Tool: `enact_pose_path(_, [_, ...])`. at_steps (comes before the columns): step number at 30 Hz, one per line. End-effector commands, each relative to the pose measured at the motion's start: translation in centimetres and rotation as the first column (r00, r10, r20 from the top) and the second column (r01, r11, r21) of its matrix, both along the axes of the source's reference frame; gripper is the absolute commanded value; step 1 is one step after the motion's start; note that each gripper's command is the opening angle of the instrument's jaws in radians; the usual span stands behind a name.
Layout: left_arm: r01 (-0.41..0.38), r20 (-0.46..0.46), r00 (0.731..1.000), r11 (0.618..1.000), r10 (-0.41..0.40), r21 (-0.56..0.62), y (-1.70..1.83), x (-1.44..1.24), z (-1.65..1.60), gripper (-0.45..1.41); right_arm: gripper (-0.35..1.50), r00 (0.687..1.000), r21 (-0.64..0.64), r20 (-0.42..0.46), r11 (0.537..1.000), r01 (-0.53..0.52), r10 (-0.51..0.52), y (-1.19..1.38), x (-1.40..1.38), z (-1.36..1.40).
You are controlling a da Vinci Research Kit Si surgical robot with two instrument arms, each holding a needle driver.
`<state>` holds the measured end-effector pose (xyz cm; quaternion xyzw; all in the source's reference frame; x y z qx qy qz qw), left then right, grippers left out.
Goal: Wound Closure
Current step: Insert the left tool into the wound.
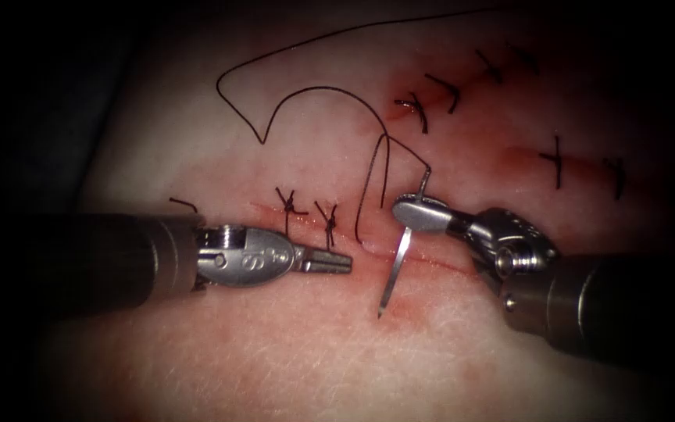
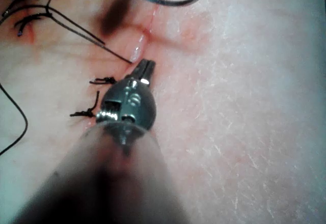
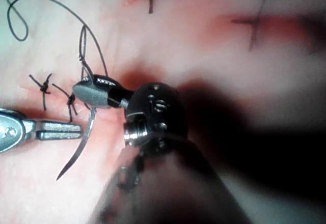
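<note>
- Endoscope view, largest first: tissue [image 1: 220, 352] fills the frame; its cut [image 1: 439, 262] runs across mid-frame, two knotted stitches [image 1: 310, 212] left of centre.
- My right tool [image 1: 419, 212], in from lower right, jaws clamped on the needle [image 1: 397, 266] near its thread end; tip points down, held above the tissue below the cut, not driven in as far as I can see.
- My left tool [image 1: 330, 262], in from the left, jaws together, holding nothing, just beside the needle.
- Thread [image 1: 306, 94] loops slack across upper left of the frame.
- I judge: needle set up for a bite; that calls for a firm grip and a clean tip angle.
</note>
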<state>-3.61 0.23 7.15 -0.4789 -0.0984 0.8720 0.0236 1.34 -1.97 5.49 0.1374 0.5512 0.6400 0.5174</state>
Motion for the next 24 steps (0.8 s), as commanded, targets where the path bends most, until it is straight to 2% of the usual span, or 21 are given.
enact_pose_path(1, [-0.011,-0.016,1.000,1.000,0.011,0.001,0.00,-0.08,0.10,-0.45,-0.35,1.000,-0.011,0.003,1.000,0.012,-0.012,-0.05,0.07,0.04])
enact_pose_path(16, [-0.121,-0.180,0.975,0.991,0.128,0.050,0.28,-0.23,0.48,-0.45,-0.35,0.998,-0.080,0.025,0.995,0.051,-0.049,-0.11,0.20,0.02])
enact_pose_path(19, [-0.147,-0.228,0.960,0.986,0.162,0.081,0.31,-0.23,0.61,-0.45,-0.35,0.997,-0.099,0.038,0.993,0.067,-0.064,-0.14,0.22,0.02])
enact_pose_path(24, [-0.212,-0.310,0.916,0.964,0.254,0.163,0.29,-0.24,0.76,-0.45,-0.35,0.996,-0.119,0.056,0.990,0.078,-0.072,-0.13,0.19,0.02])
